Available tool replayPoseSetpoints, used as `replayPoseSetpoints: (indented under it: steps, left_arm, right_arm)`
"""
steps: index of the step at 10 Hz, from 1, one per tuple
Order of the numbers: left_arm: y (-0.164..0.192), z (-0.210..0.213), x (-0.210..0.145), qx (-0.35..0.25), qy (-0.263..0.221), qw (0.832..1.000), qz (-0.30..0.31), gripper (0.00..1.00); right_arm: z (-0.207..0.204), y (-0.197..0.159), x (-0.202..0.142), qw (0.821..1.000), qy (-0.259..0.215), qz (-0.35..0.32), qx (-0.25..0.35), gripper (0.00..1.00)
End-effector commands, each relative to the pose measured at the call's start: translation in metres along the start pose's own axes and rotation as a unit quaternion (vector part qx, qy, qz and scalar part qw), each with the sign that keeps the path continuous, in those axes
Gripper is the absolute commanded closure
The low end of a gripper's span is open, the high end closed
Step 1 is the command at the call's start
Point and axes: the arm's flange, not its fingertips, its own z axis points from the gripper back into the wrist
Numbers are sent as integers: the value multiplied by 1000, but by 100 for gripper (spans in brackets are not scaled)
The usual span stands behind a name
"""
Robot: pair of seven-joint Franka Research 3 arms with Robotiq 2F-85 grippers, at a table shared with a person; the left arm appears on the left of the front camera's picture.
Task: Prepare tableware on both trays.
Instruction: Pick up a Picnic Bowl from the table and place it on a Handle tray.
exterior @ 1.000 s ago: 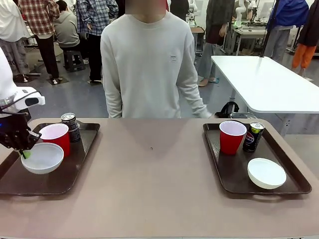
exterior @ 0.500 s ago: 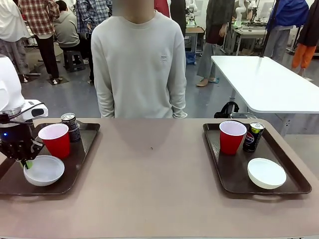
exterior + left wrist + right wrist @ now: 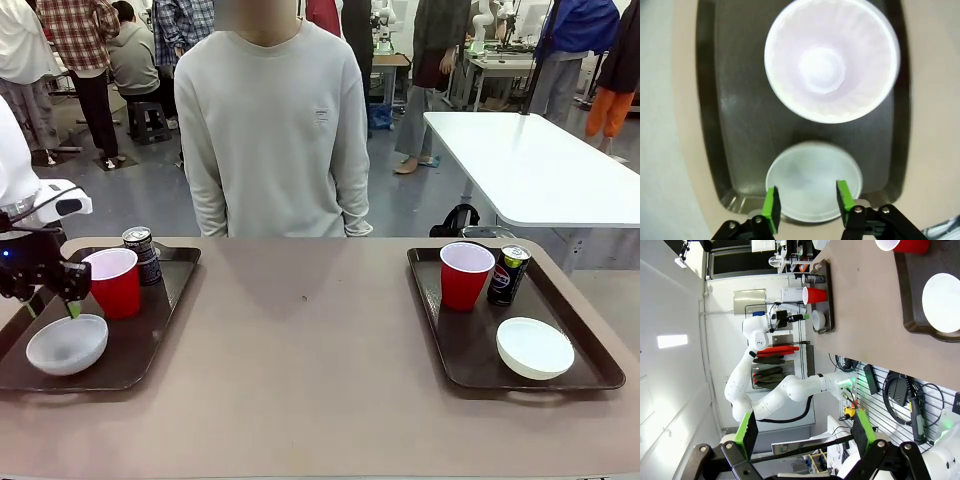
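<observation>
1. Left gripper [image 3: 60, 303] hangs just above the left tray [image 3: 160, 335], near its robot-side end, fingers [image 3: 771, 202] parted and holding nothing; in the left wrist view the green pads frame the near rim of the left bowl [image 3: 813, 181] below them without touching it
2. That white bowl sits flat on the tray, free of the gripper, with the left red cup [image 3: 113, 282] standing upright just beyond it and the left soda can [image 3: 142, 254] at the far corner beside the cup
3. Right gripper [image 3: 802, 432] is spread wide and empty; its wrist view looks along the bench [image 3: 860, 320] from well off to the side, so it seems parked away from the work
4. Right tray [image 3: 470, 350] already carries its own set: the right red cup [image 3: 465, 274] and right soda can [image 3: 508, 274] side by side at the far end, the right bowl [image 3: 534, 347] nearer the robot
5. Judged from this, the bowl placement on the left tray looks finished and both trays hold cup, can and bowl, so the task appears at or near its end
6. Next move would call for lifting the left gripper straight up, clear of the bowl rim and the cup beside it, then pulling the arm back without nudging either
7. A person [image 3: 270, 130] stands at the far side of the bench, arms down, not reaching in
</observation>
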Motion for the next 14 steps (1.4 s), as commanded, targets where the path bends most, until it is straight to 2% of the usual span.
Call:
replayPoseSetpoints:
  steps: [1,3,4,5,6,8,9,10,11,13,14]
  left_arm:
    - [-2,20,-25,-68,-42,996,-28,36]
    - [-6,60,-30,-191,-45,980,-21,16]
    - [-2,81,-30,-266,-27,963,-17,5]
    - [9,98,-30,-368,-14,930,-16,0]
    - [22,106,-31,-438,-1,899,-3,0]
    - [52,108,-15,-476,32,877,64,0]
    - [75,109,-8,-502,18,858,103,0]
    - [94,113,-6,-509,16,852,122,0]
    - [110,114,3,-507,7,850,141,0]
    - [114,112,2,-512,0,844,159,0]
    - [121,107,-2,-505,8,851,145,0]
  right_arm:
    - [-1,-1,0,1000,-1,9,13,0]
    - [-1,-1,0,1000,-1,9,13,0]
    - [-1,-1,0,1000,-1,9,13,0]
    - [-1,-1,0,1000,-1,9,13,0]
    - [-1,-1,0,1000,-1,9,13,0]
    - [-1,-1,0,1000,-1,9,13,0]
    - [-1,-1,0,1000,-1,9,13,0]
    - [-1,-1,0,1000,-1,9,13,0]
    - [-1,-1,0,1000,-1,9,13,0]
    - [-1,-1,0,1000,-1,9,13,0]
    - [-1,-1,0,1000,-1,9,13,0]
